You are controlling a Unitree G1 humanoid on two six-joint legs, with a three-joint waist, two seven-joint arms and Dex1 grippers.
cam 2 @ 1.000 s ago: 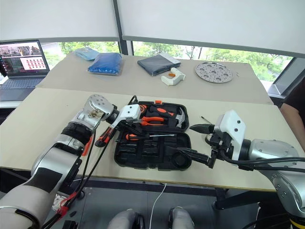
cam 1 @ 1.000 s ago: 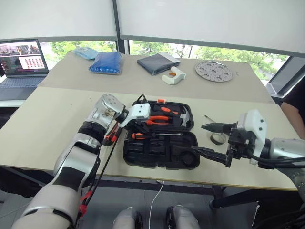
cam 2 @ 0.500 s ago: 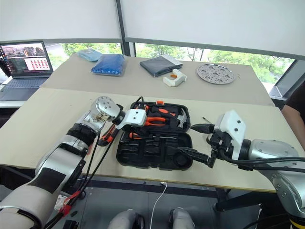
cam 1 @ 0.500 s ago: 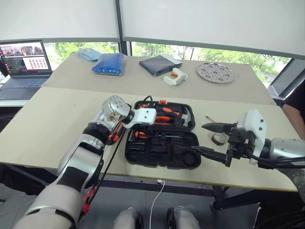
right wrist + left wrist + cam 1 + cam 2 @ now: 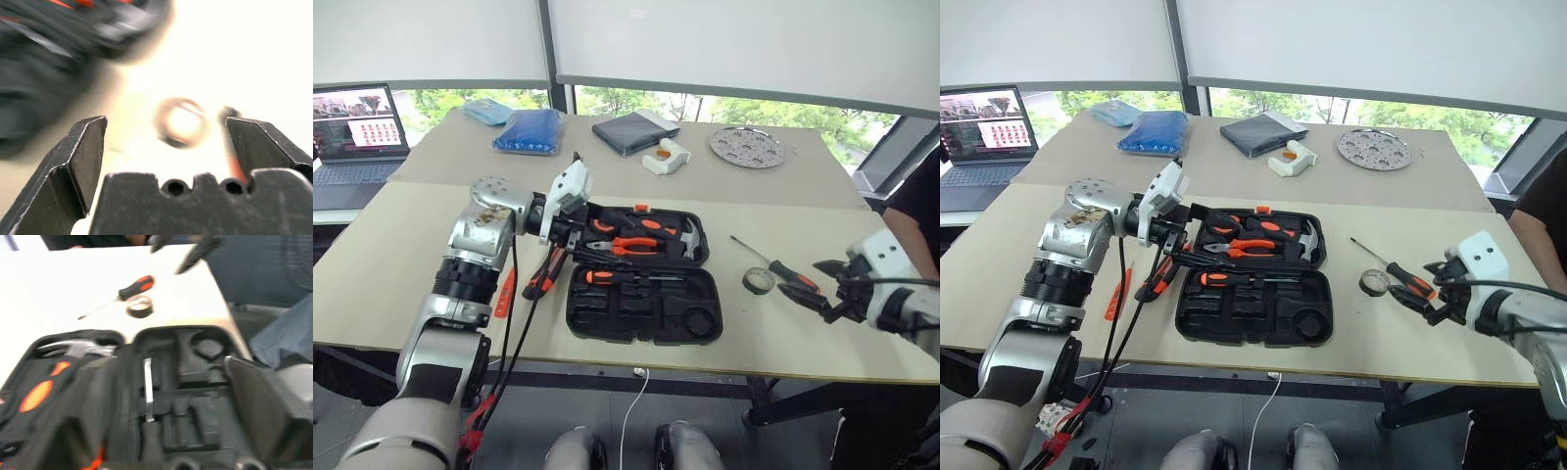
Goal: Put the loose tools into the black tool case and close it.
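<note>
Case (image 5: 643, 308): open on table | left gripper (image 5: 570, 206): fingers apart, empty, above case's left end | right gripper (image 5: 824, 284): spread wide, empty, right of case, beside screwdriver (image 5: 775, 264) and tape roll (image 5: 759, 281)

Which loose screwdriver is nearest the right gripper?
The screwdriver beside the tape roll, right of the case, nearly at the right gripper; the other lies in the case.

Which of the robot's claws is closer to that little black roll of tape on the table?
The right. The right gripper hovers open just beside the small black tape roll, while the left gripper is far off, above the opposite end of the open black plastic tool case.
</note>
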